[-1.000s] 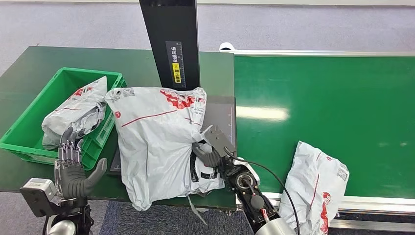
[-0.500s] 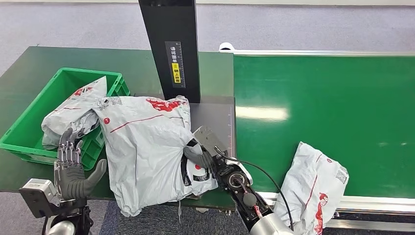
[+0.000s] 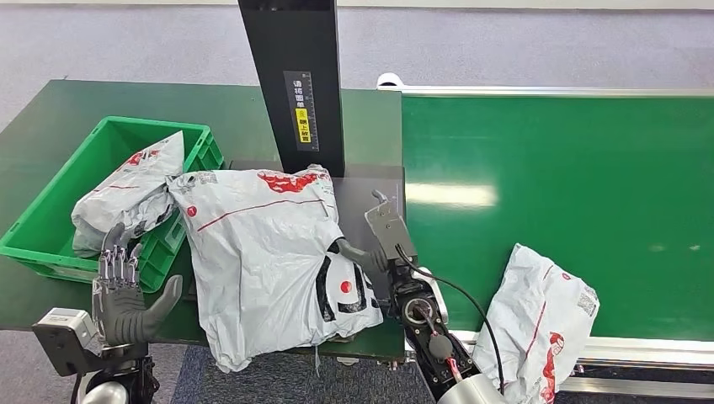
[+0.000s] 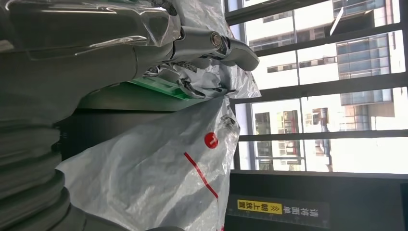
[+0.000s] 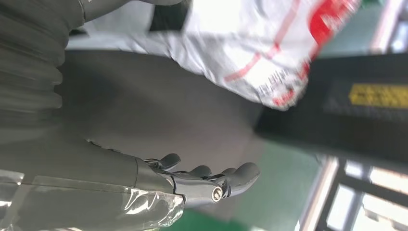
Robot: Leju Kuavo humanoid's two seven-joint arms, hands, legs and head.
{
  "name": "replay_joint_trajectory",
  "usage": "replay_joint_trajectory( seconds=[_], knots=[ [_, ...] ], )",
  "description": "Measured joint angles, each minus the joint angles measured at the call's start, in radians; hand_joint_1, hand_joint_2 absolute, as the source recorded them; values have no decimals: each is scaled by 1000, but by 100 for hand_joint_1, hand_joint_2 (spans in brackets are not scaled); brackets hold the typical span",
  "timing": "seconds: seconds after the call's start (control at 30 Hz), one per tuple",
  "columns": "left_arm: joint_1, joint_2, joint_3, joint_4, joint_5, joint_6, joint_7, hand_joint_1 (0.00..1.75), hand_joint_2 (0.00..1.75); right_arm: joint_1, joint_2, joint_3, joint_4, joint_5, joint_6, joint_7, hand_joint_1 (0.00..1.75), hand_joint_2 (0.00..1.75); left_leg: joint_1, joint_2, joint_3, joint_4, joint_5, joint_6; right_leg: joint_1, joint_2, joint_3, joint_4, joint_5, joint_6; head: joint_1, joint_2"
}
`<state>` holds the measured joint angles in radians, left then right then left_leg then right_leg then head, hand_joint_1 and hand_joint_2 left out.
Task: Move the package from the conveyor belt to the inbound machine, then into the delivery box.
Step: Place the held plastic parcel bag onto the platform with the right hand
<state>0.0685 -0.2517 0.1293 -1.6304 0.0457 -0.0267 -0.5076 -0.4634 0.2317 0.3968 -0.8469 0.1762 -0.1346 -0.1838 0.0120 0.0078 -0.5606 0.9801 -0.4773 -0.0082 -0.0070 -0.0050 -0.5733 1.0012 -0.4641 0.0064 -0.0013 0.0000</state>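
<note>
Package (image 3: 265, 252): crumpled grey poly mailer w/ red stripe, lying flat; right hand (image 3: 379, 244) released, left hand (image 3: 126, 295) spread, empty.

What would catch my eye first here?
A big grey package sprawls over the dark machine plate in the middle, with the right hand open at its edge. To its left a green box holds another bag; a third lies on the green belt.

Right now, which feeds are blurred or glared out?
Right wrist view: package smeared with blur, hand sharper. Left wrist view: bright windows wash out behind, package crisp. Head view: sharp, one glare streak on the conveyor belt.
</note>
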Motion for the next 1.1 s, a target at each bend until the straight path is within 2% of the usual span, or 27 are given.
replay_joint_trajectory(
  seconds=[0.13, 0.4, 0.57, 0.7, 0.8, 0.97, 1.1],
  knots=[
    [6, -1, -8, 0, -22, 0, 0, 0, 175, 29, -6, -29, -56, -15, -45, -31, 0, 175, 0, 0, 0, 0, 0, 0, 0, 0, 0, 0, 0, 0, 0, 0],
    [9, -1, -16, 0, -32, 0, 0, 0, 175, 46, -12, -51, -103, -20, -52, -40, 0, 175, 0, 0, 0, 0, 0, 0, 0, 0, 0, 0, 0, 0, 0, 0],
    [14, 2, -52, 0, -171, -19, 7, 0, 175, 71, -14, -74, -181, -42, -107, -112, 0, 175, 0, -1, 0, 0, 0, 0, 0, 0, 0, 0, 0, 0, 0, 0],
    [16, 5, -132, 11, -332, -18, 11, 0, 175, 112, -17, -95, -351, -41, -150, -158, 0, 175, -1, 0, 0, 0, 0, 0, -1, 0, 0, 0, 0, 0, 0, 0],
    [1, 8, -212, 40, -453, 18, 33, 0, 175, 140, -18, -102, -478, -23, -179, -166, 0, 175, -1, 0, 0, 0, 0, 0, -1, 0, 0, 0, 0, 0, 0, 0],
    [-63, 3, -381, 175, -813, 212, 165, 0, 175, 189, -18, -106, -620, 26, -224, -191, 0, 175, -1, -1, 0, 0, 0, 0, -1, -1, 0, -1, 0, 0, 0, 0],
    [-146, -12, -497, 340, -921, 276, 224, 0, 175, 219, -13, -109, -680, 52, -239, -202, 0, 175, -1, 0, 0, 0, 0, 0, -1, 0, 0, -1, 0, 0, 0, 0]
  ],
)
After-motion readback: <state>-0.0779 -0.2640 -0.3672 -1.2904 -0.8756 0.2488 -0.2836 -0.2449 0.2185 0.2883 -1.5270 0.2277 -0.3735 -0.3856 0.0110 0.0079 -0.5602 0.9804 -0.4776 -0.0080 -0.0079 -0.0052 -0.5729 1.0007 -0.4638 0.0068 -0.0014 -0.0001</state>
